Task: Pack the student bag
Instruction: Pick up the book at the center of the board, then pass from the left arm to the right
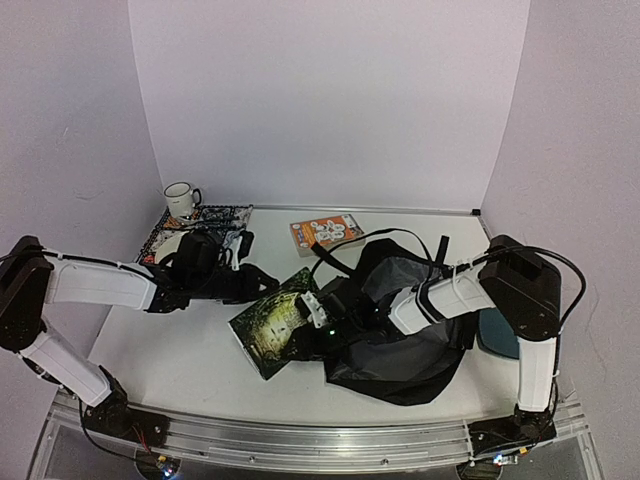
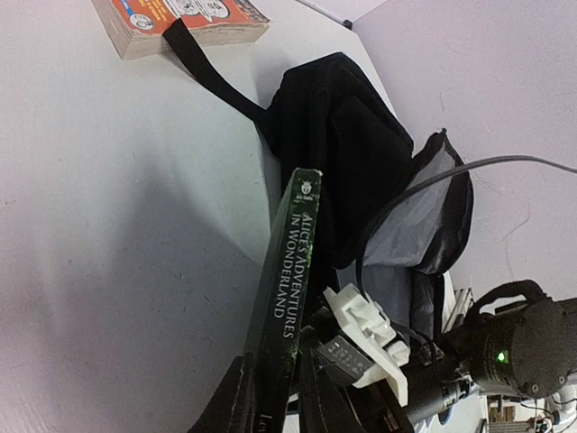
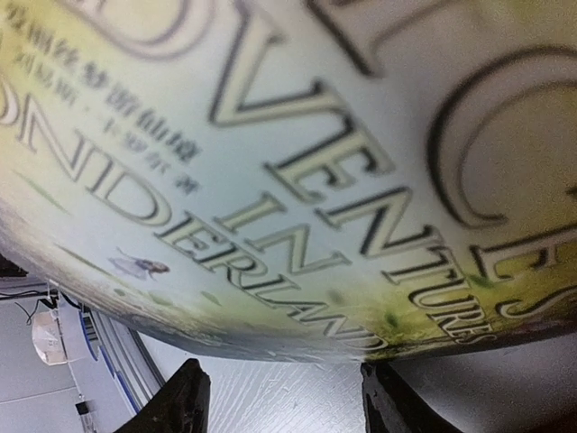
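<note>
Green book, tilted, touching the student bag's left side.
The student bag lay open on the right of the worktop, its grey lining showing. The left end effector gripped the book by its spine. The right end effector hung with jaws apart just beside the book's cover.

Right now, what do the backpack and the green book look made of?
Student bag: soft black fabric, matte, grey lining; it slumps and creases. Green book: paper, glossy printed cover, probably paperback; cover shows sheen.
</note>
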